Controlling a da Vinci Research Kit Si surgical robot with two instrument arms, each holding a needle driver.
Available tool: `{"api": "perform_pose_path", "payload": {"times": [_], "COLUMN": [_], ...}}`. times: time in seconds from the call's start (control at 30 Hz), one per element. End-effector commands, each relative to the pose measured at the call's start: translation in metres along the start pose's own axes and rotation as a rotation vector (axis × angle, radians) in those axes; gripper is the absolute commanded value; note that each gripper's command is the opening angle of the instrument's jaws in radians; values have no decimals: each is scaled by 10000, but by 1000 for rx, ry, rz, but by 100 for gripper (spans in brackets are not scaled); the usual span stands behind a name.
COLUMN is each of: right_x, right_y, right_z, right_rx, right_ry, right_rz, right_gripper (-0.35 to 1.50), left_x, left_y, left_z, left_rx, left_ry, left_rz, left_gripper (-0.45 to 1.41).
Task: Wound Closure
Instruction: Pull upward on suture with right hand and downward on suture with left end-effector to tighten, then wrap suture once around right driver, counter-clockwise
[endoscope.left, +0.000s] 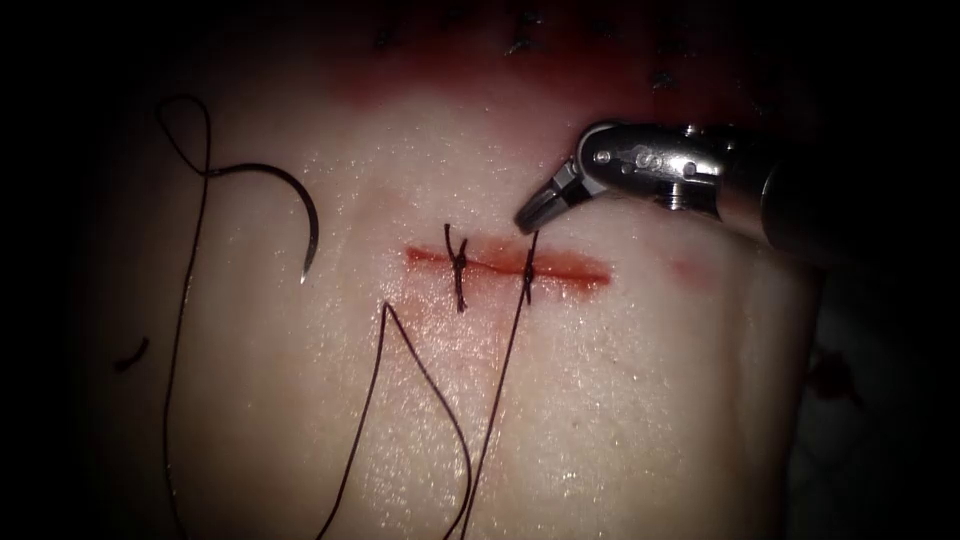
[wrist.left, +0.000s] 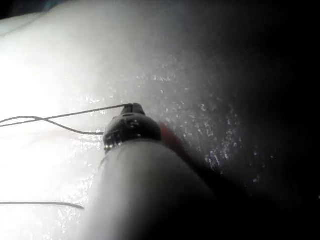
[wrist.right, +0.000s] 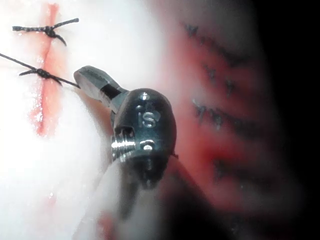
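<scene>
The cut (endoscope.left: 505, 265) runs across the tissue (endoscope.left: 620, 400) with two stitches in it. My right tool (endoscope.left: 533, 213) reaches in from the right, jaws shut on the short thread end above the right-hand stitch (endoscope.left: 527, 272). The right wrist view shows these jaws (wrist.right: 90, 80) closed on thread beside that knot (wrist.right: 42, 74). From this stitch the long thread (endoscope.left: 495, 400) runs straight down. The thread (wrist.left: 75, 114) meets my left tool's tip (wrist.left: 132, 107), which looks shut on it. The curved needle (endoscope.left: 305, 215) lies free on the tissue left of the cut, not in it.
The left-hand stitch (endoscope.left: 458, 262) is tied with short tails. A slack thread loop (endoscope.left: 185, 115) leads from the needle's rear. A cut thread piece (endoscope.left: 130, 355) lies far left. Red fluid (endoscope.left: 450, 85) and older stitches (endoscope.left: 520, 45) lie beyond the cut.
</scene>
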Motion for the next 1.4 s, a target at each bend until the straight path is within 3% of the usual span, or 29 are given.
{"api": "perform_pose_path", "payload": {"times": [0.03,0.17,0.2,0.23,0.33,0.57,0.7,0.77,0.8,0.83,0.87,1.13,1.4], "right_x": [-1,7,11,15,28,65,82,87,87,86,85,70,83], "right_y": [5,-5,-9,-12,-18,-36,-47,-53,-56,-60,-63,-84,-82], "right_z": [5,10,12,12,10,-4,-5,-3,-2,-2,-2,1,11], "right_rx": [-14,-44,-70,-89,-168,-275,-296,-302,-292,-272,-264,-276,-270], "right_ry": [14,44,73,96,132,190,191,184,194,211,205,197,267], "right_rz": [1,8,16,21,52,114,112,92,81,72,68,40,42], "right_gripper": [-35,-35,0,49,115,131,131,113,76,10,-35,-35,-35], "left_x": [-1,8,11,17,38,94,118,127,131,134,137,151,141], "left_y": [-4,-20,-25,-32,-52,-101,-132,-150,-158,-166,-174,-232,-265], "left_z": [6,-1,-3,-5,-13,-35,-51,-60,-64,-68,-72,-102,-111], "left_rx": [3,54,66,77,91,146,191,217,229,238,249,330,353], "left_ry": [-8,-5,-1,7,21,70,98,114,113,121,126,130,61], "left_rz": [-2,-16,-23,-32,-19,34,55,61,67,69,70,75,75], "left_gripper": [-35,-35,-35,-35,-35,-35,-35,-35,-35,-35,-35,-35,-35]}}
